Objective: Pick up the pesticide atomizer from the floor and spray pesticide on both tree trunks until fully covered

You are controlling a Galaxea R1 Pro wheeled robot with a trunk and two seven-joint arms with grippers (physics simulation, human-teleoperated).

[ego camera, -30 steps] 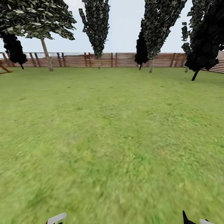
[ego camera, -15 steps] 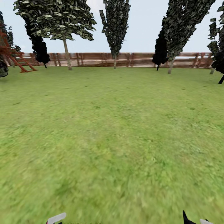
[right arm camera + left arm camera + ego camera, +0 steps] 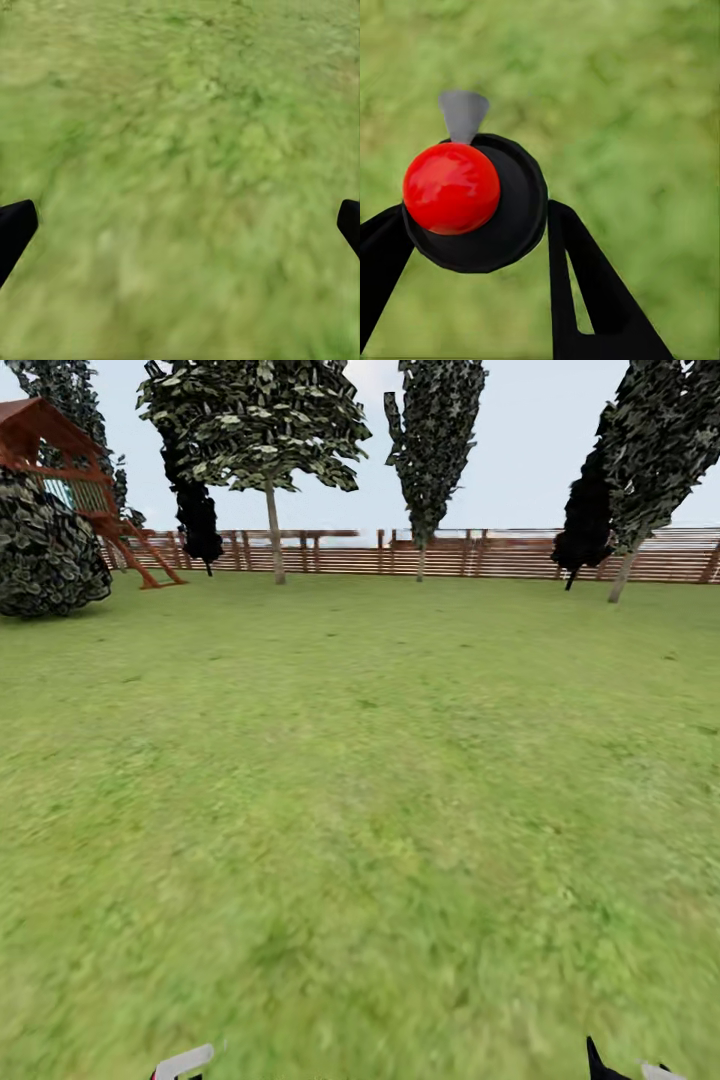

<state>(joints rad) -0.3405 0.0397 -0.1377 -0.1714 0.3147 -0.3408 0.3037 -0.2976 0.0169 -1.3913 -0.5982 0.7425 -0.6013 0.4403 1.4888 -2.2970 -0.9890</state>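
Looking out from the head view first, I see open lawn point(image 3: 360, 810) running level to a brown slatted fence point(image 3: 480, 555), with trees point(image 3: 272, 530) standing along it, a round dark bush point(image 3: 45, 550) and a red-brown play frame point(image 3: 60, 460) off to my left. All of them are well apart from me. Slivers of the left tool point(image 3: 180, 1062) and right tool point(image 3: 600, 1065) peek in at the lower edge. In the left wrist view, a dark round body with a red dome and a grey cone-shaped spout sits between the two black fingers, which press against both its sides. I judge this to be the pesticide atomizer point(image 3: 510, 225), seen end-on and clamped, hanging above blurred grass. In the right wrist view, the fingertips stand far apart at the frame's edges with nothing between them — released, over bare grass. I see two risks from here. The small bottle could twist or slip in that narrow pinch while the base rolls. I could also steer toward the wrong trunk, since from this far I cannot tell which trees are meant. The ground looks flat and soft, with no obstacle near.
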